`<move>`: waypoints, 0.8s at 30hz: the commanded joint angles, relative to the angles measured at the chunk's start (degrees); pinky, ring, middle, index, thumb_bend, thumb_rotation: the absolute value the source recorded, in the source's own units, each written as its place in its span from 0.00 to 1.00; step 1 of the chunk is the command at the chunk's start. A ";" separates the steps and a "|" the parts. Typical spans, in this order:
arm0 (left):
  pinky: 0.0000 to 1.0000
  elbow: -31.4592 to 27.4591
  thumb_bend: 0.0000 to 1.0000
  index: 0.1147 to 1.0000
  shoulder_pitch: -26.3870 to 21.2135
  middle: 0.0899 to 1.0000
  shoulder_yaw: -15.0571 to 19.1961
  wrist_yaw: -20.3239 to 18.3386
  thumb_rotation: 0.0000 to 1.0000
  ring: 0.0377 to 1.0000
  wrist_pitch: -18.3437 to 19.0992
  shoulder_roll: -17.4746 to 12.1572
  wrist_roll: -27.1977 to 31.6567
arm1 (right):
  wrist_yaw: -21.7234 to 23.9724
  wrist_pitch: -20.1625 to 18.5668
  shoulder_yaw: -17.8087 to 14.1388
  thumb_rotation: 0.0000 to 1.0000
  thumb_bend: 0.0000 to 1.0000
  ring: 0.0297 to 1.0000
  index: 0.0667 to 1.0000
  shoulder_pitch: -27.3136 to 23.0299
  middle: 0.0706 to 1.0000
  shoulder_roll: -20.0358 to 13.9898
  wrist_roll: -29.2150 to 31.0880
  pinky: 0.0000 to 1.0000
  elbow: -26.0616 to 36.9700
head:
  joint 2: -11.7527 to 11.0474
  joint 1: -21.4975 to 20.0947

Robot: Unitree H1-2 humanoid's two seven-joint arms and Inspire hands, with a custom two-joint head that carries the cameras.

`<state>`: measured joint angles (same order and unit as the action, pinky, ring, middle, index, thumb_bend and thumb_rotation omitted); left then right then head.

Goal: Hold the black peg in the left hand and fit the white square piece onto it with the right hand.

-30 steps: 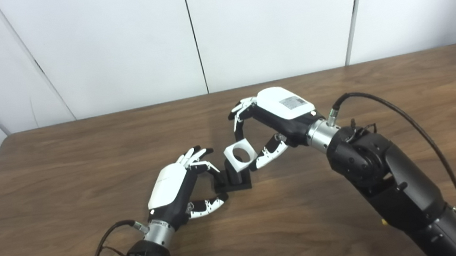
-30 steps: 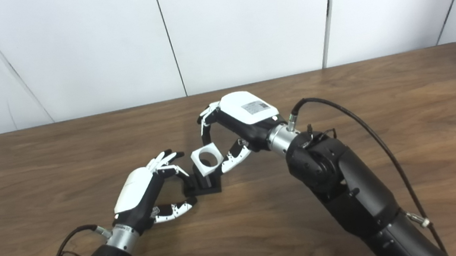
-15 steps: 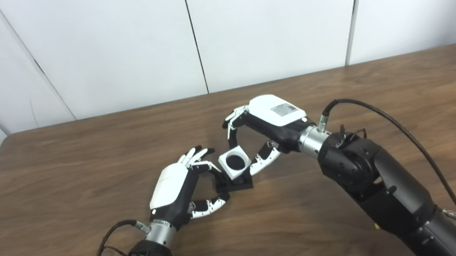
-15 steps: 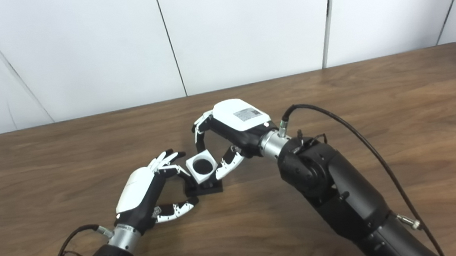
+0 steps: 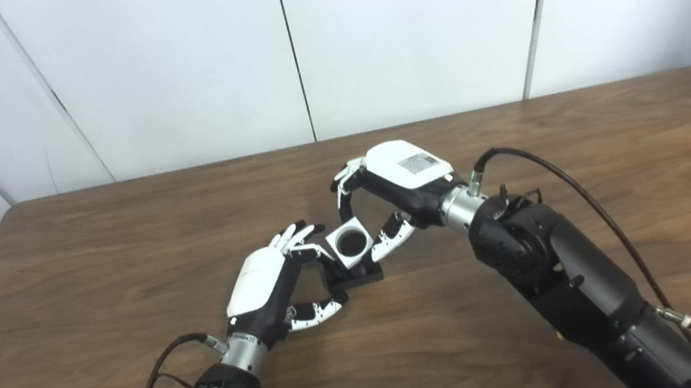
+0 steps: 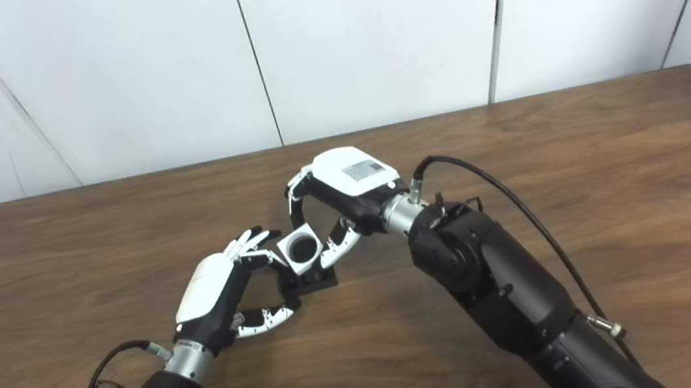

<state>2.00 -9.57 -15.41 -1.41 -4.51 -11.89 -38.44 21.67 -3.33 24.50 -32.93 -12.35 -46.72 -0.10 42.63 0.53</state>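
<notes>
The black peg stands on a square black base [image 5: 359,276] on the wooden table [image 5: 509,134]. My left hand [image 5: 261,282] lies at the base's left side, fingers at its far corner and thumb [image 5: 317,310] at its near corner, not gripping it. My right hand [image 5: 399,174] pinches the white square piece [image 5: 349,243] between fingers and thumb. The piece sits tilted over the peg with its round hole facing up. The hole looks dark, and the peg's top is hidden behind the piece.
Black cables run from both wrists, one looping above the right forearm [image 5: 543,249]. White wall panels stand behind the table's far edge [image 6: 377,129]. Bare wood lies to the left and right of the hands.
My right hand has moved left and down, turning the white piece so that its hole faces up over the peg. The left hand and the base have stayed put.
</notes>
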 commanded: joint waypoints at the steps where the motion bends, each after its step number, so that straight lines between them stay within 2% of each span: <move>1: 0.97 -1.46 0.52 0.42 -1.58 0.90 -0.10 0.33 0.06 0.98 0.04 -0.07 -0.44 | -0.85 0.58 -0.28 0.14 0.52 0.87 0.45 -3.37 0.78 0.36 -0.17 0.84 0.92 | 0.10 0.09; 12: 0.97 -2.09 0.52 0.42 -1.05 0.90 0.21 0.15 0.06 0.98 0.30 -0.28 -0.25 | -0.36 0.27 -1.42 0.14 0.52 0.87 0.45 -3.04 0.78 -1.92 0.80 0.87 -1.00 | 0.31 0.00; 23: 0.97 -1.95 0.52 0.42 -1.29 0.90 0.51 -0.04 0.06 0.98 -0.08 -0.94 -0.03 | 4.29 -2.87 -1.35 0.16 0.52 0.84 0.46 -1.23 0.82 -5.28 0.64 0.82 0.56 | 0.69 -0.13; 24: 0.97 -1.98 0.52 0.42 -1.30 0.90 0.53 -0.08 0.06 0.97 -0.04 -0.96 -0.01 | 4.36 -2.87 -1.37 0.28 0.68 0.85 0.60 -1.12 0.83 -5.59 0.81 0.81 0.77 | 0.68 -0.10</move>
<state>1.79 -9.37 -15.44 -1.87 -4.28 -11.91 -38.41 25.22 -5.77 23.65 -33.08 -17.01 -45.85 -0.57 43.24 0.35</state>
